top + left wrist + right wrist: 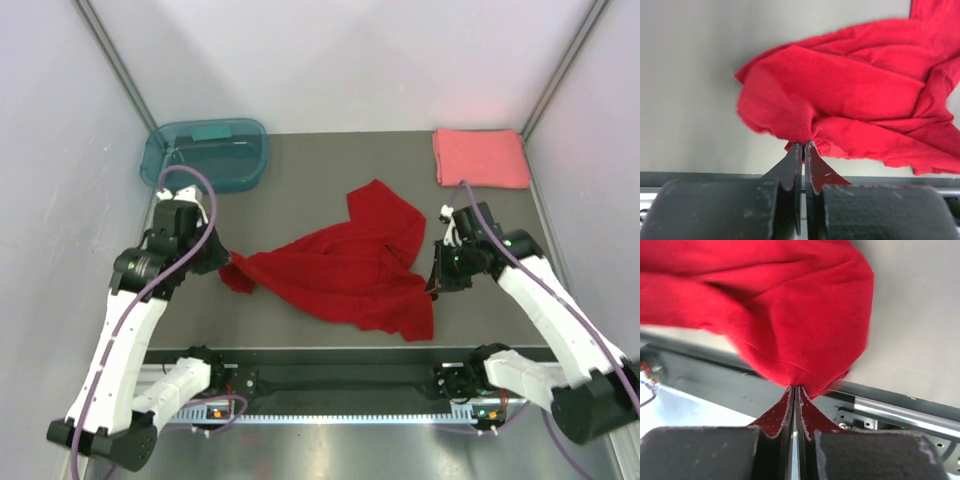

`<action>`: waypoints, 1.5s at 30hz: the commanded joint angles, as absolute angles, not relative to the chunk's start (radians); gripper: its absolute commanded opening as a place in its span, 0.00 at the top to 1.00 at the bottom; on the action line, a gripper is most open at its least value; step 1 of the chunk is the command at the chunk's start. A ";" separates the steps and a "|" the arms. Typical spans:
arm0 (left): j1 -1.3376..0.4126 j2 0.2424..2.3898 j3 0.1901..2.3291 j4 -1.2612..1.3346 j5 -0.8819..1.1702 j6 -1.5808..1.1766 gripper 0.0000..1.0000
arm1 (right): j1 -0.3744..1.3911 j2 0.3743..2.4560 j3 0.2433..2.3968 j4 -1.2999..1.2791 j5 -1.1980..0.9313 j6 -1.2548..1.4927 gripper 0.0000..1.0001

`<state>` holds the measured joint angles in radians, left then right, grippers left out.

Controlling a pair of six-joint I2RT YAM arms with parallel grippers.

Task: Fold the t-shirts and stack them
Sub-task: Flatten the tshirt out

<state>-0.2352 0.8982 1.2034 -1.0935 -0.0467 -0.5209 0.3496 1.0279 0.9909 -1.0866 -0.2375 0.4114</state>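
The deep red t-shirt [350,265] lies crumpled across the middle of the table, stretched between both arms. My left gripper [222,265] is shut on its left edge; in the left wrist view the gripper [803,146] pinches a bunch of the red t-shirt [850,105]. My right gripper [436,282] is shut on the shirt's right edge; in the right wrist view the gripper [794,387] grips a fold of the red t-shirt [785,315]. The coral-pink t-shirt [480,156] sits as a neat folded rectangle at the far right corner.
A teal translucent plastic tub [205,155] stands at the far left. White walls close the table on the left, right and back. A metal rail [340,380] runs along the near edge between the arm bases.
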 commanded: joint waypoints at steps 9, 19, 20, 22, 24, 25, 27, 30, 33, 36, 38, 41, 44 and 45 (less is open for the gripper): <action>-0.230 0.974 1.114 -0.963 0.110 -0.472 1.00 | 0.265 1.414 1.020 -0.818 -0.109 0.315 0.94; -0.230 0.980 1.103 -0.965 0.113 -0.449 1.00 | 0.244 1.600 1.195 -0.831 -0.069 0.258 0.81; -0.230 0.982 1.101 -0.966 0.114 -0.449 1.00 | 0.242 1.606 1.216 -0.863 -0.063 0.255 0.79; -0.230 0.985 1.106 -0.968 0.115 -0.448 1.00 | 0.244 1.577 1.221 -0.897 -0.055 0.249 0.73; -0.230 0.983 1.108 -0.966 0.121 -0.446 1.00 | 0.244 1.496 1.191 -0.943 -0.075 0.252 0.65; -0.230 0.983 1.111 -0.965 0.121 -0.446 1.00 | 0.242 1.459 1.171 -0.954 -0.084 0.262 0.62; -0.230 0.986 1.109 -0.965 0.121 -0.442 1.00 | 0.242 1.351 1.096 -0.985 -0.118 0.287 0.55; -0.230 0.995 1.106 -0.962 0.126 -0.440 1.00 | 0.242 1.235 0.993 -1.011 -0.158 0.313 0.53; -0.230 1.005 1.098 -0.956 0.135 -0.440 1.00 | 0.239 1.162 0.884 -0.990 -0.193 0.350 0.55; -0.230 1.017 1.097 -0.950 0.146 -0.442 1.00 | 0.233 1.129 0.780 -0.957 -0.222 0.373 0.65; -0.230 1.022 1.097 -0.948 0.150 -0.443 1.00 | 0.222 1.117 0.709 -0.913 -0.248 0.390 0.71; -0.230 1.026 1.103 -0.951 0.152 -0.443 1.00 | 0.216 1.101 0.675 -0.891 -0.270 0.405 0.74; -0.230 1.025 1.104 -0.954 0.153 -0.445 1.00 | 0.212 1.097 0.667 -0.891 -0.290 0.416 0.69; -0.230 1.023 1.103 -0.956 0.153 -0.446 1.00 | 0.210 1.106 0.658 -0.890 -0.305 0.417 0.64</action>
<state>-0.2352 1.0294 1.1007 -0.9939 0.1394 -0.4568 0.2237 1.1301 0.6598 -0.9421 -0.2516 0.3943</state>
